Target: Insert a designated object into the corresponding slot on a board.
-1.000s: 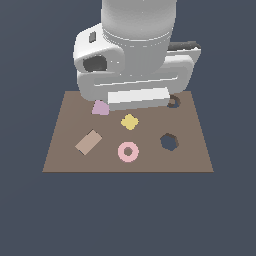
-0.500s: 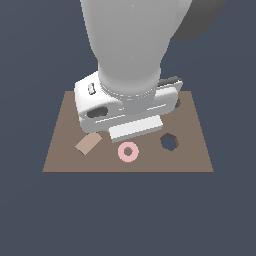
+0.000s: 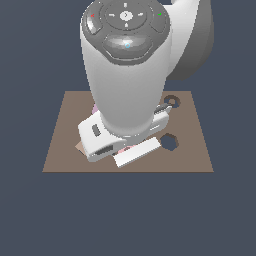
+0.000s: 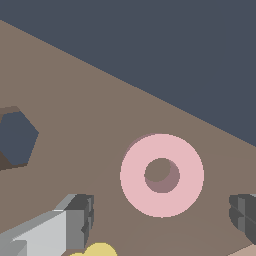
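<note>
Wrist view shows the gripper spread wide, nothing in it: one grey finger on one side, the other dark fingertip on the far side, and the small flat pink ring with a round centre hole lying between and just ahead of them on the large flat brown rectangular board. Ring looks flat on the wood, untouched. Dark hexagonal hole sits off to one side, and a bit of a yellow scalloped piece peeks in by the grey finger.

Compared w/ a second ago, the arm has swung forward and dropped low over the board. Back then the ring was plain to see in the exterior view; now the arm's white body hides it almost completely, w/ only a sliver of pink maybe showing under the hand. So the approach looks done, grasp not yet made.

Further out in the exterior view, the small dark ring-shaped recess with a brown centre post is at the board's far edge, toward the exterior view's right, well apart from the ring. My guess: next is a short descent, closing on the ring, then a carry over there.
</note>
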You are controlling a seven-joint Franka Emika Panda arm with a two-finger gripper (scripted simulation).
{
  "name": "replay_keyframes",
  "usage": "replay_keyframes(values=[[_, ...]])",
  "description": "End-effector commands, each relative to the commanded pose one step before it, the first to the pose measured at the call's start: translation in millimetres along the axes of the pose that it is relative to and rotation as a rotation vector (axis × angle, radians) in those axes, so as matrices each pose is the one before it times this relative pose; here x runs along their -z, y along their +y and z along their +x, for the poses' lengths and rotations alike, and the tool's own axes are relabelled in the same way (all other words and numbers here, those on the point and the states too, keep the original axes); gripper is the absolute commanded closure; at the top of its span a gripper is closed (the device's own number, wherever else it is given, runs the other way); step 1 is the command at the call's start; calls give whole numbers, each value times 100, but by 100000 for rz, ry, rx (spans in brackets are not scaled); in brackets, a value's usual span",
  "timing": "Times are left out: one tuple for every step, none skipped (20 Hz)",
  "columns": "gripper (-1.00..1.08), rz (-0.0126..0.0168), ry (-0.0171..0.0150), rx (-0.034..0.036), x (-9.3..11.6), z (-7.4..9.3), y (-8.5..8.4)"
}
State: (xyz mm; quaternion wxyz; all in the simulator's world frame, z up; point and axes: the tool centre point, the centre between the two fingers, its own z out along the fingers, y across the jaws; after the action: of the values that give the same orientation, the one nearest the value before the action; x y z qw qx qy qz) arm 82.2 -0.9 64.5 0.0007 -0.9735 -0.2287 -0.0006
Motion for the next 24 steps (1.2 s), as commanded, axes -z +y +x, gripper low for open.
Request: replay_keyframes(values=[[-92, -66, -9, 2889, -677, 562, 234], [-92, -7, -36, 822, -212, 156, 68], [-92, -6, -31, 714, -184, 135, 59], [-92, -5, -27, 609, -156, 116, 49], [-92, -5, -22, 505, -129, 97, 41], [-92, -4, -18, 402, -102, 79, 32], [-92, -4, -14, 301, -75, 61, 23], [-92, -3, -9, 195, -48, 42, 17], [-92, -2, -5, 98, -21, 25, 7], [-92, 0, 0, 0, 5, 8, -3], [-92, -2, 3, -98, 32, -9, -13], [-92, 0, 8, -195, 56, -28, -17], [-92, 0, 6, -138, 42, -18, -21], [-92, 0, 2, -49, 14, -7, -7], [-92, 15, -26, 93, -49, -1, 18], [-92, 0, 0, 0, -49, 1, -2], [-92, 0, 0, 0, -146, 2, -6], [-92, 0, 0, 0, -243, 3, -10], [-92, 0, 0, 0, -341, 3, -14], [-92, -12, 16, -66, -400, -22, 22], [-92, 0, 0, 0, -341, -1, -16], [-92, 0, 0, 0, -244, -2, -12], [-92, 0, 0, 0, -146, -1, -7], [-92, 0, 0, 0, -49, -1, -2]])
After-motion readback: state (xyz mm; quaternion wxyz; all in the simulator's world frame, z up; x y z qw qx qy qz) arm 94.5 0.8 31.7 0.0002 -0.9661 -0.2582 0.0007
